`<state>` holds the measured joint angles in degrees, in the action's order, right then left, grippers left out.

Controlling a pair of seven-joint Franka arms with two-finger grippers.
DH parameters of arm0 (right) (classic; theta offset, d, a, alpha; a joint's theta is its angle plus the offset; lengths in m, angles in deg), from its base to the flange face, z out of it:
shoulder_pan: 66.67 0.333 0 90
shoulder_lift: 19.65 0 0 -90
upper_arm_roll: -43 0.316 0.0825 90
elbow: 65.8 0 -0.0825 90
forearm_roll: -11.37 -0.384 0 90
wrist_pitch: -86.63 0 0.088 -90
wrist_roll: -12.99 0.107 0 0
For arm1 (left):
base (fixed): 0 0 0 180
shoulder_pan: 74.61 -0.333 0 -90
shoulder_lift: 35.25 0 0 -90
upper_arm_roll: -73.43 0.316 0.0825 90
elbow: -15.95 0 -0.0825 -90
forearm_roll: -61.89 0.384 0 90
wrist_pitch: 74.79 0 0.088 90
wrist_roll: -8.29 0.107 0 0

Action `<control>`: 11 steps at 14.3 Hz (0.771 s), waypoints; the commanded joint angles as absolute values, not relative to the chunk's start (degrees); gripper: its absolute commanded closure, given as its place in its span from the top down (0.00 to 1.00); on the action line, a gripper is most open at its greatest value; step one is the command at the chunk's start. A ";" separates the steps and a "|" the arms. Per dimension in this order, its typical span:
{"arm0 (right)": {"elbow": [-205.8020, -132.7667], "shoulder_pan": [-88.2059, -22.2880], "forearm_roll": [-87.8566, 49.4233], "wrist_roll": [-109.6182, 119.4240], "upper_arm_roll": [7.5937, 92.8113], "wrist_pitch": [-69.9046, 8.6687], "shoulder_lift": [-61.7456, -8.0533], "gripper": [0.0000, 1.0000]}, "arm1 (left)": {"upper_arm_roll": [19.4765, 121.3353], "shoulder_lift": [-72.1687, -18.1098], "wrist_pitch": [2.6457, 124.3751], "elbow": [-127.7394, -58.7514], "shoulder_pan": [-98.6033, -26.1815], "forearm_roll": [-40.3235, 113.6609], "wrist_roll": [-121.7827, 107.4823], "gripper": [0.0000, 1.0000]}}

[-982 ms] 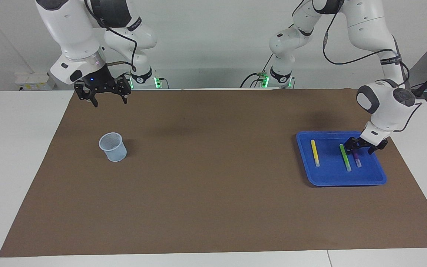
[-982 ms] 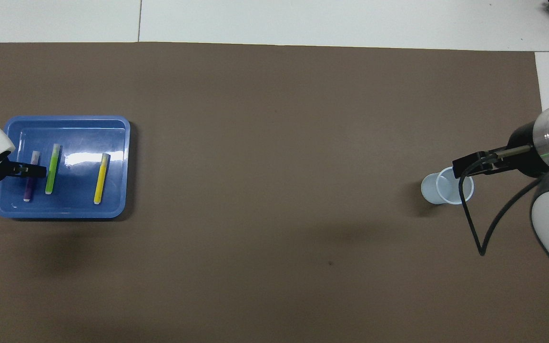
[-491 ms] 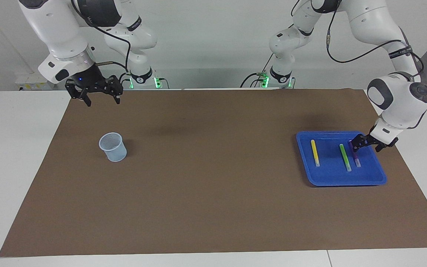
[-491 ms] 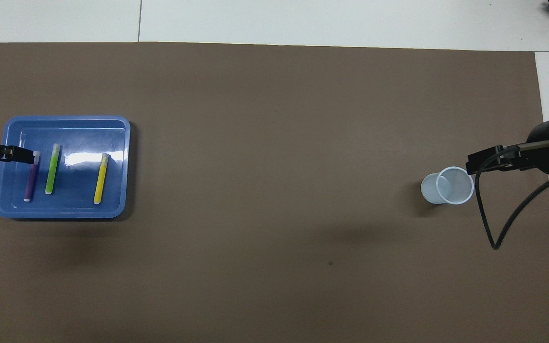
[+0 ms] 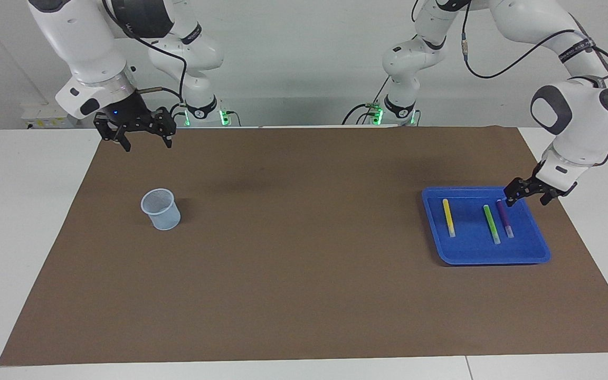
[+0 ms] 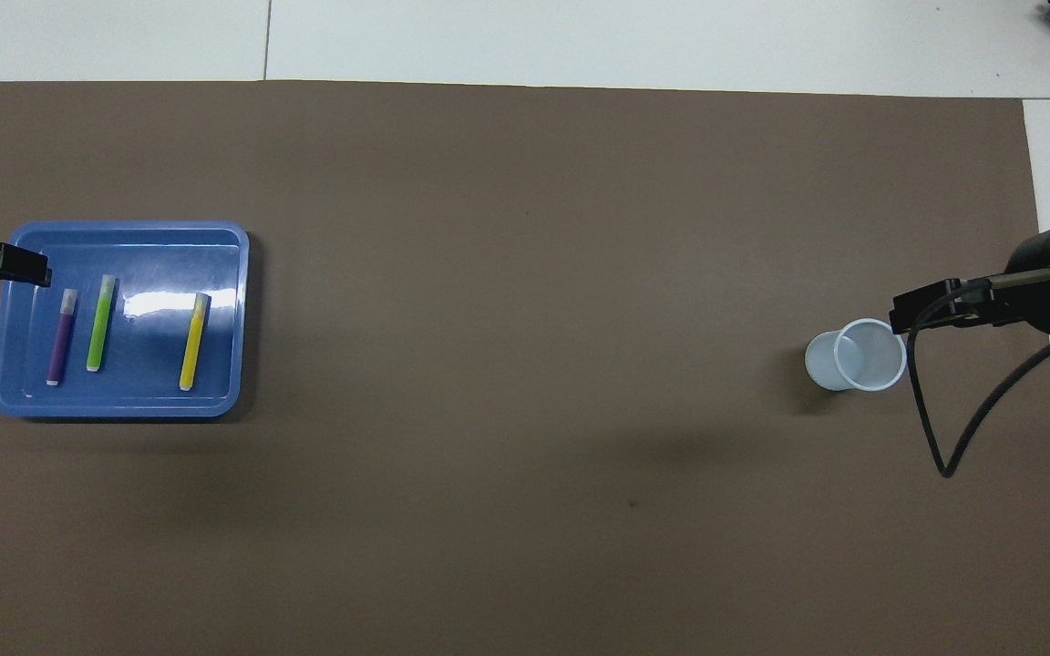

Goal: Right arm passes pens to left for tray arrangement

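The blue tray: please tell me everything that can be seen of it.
The tray is a shallow rectangle of glossy bright blue plastic, as it looks, with rounded corners and a low raised rim. It lies flat on the brown mat at the left arm's end of the table. Three pens lie side by side in it, not touching: yellow, green, purple. The left tool hovers open over the corner farthest from the robots, touching nothing.

The left hand (image 5: 526,194) lifts off the purple pen (image 5: 505,218) to the tray's (image 5: 494,256) corner, while the right hand (image 5: 143,138) stays still near the cup (image 5: 161,209).
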<state>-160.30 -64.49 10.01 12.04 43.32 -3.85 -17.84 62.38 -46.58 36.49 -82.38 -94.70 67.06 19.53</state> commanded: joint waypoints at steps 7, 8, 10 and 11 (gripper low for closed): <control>-159.75 -65.00 8.91 12.81 43.27 -3.11 -17.62 1.00 | 60.43 -40.01 22.78 -74.66 -90.36 66.20 6.29 1.00; -159.75 -65.00 8.91 12.81 43.27 -3.11 -17.62 1.00 | 60.51 -39.57 21.73 -74.58 -89.47 65.94 4.97 1.00; -159.75 -65.00 8.91 12.81 43.27 -3.11 -17.62 1.00 | 60.60 -38.86 19.88 -74.31 -88.15 65.85 3.03 1.00; -159.75 -65.00 8.91 12.81 43.27 -3.11 -17.54 1.00 | 60.43 -38.86 18.39 -72.74 -87.71 65.94 2.15 1.00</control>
